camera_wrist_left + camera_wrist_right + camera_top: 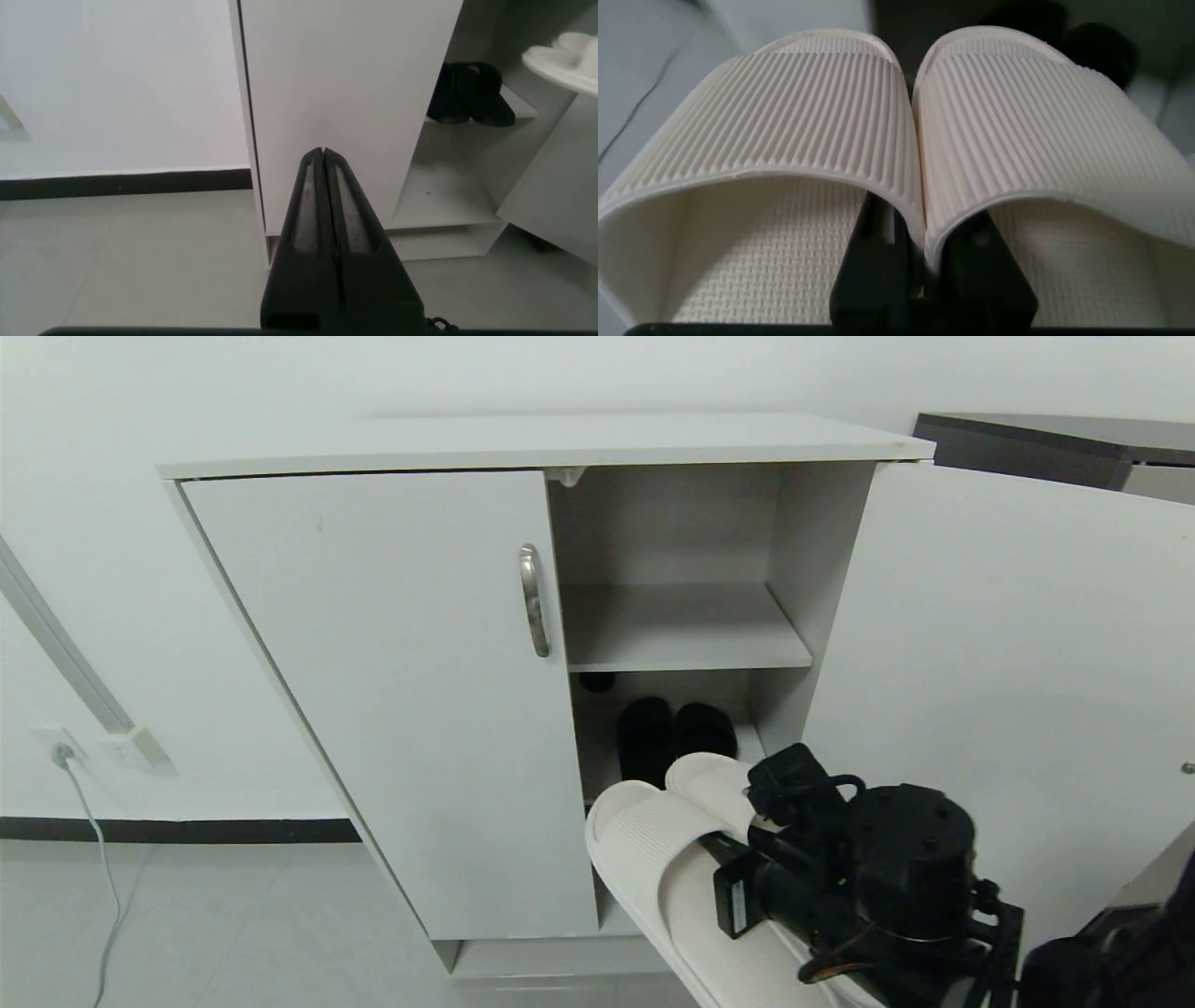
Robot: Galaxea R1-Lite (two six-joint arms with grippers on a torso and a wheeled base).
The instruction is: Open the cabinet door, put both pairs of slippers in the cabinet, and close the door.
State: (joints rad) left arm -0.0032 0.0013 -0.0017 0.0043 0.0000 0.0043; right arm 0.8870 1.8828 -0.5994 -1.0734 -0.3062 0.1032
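Pinching two ribbed cream slippers (822,112) side by side, right fingers (868,280); left fingers (313,219) pressed together, bare.

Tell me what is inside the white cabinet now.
A pair of black slippers lies on the middle shelf, under the white upper shelf. The closed left door covers the other half.

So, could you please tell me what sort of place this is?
Probably a plain indoor room, perhaps a home-style entryway: a white shoe cabinet stands against a white wall, black slippers sit low inside it, white slippers are held before it, and the floor is tiled.
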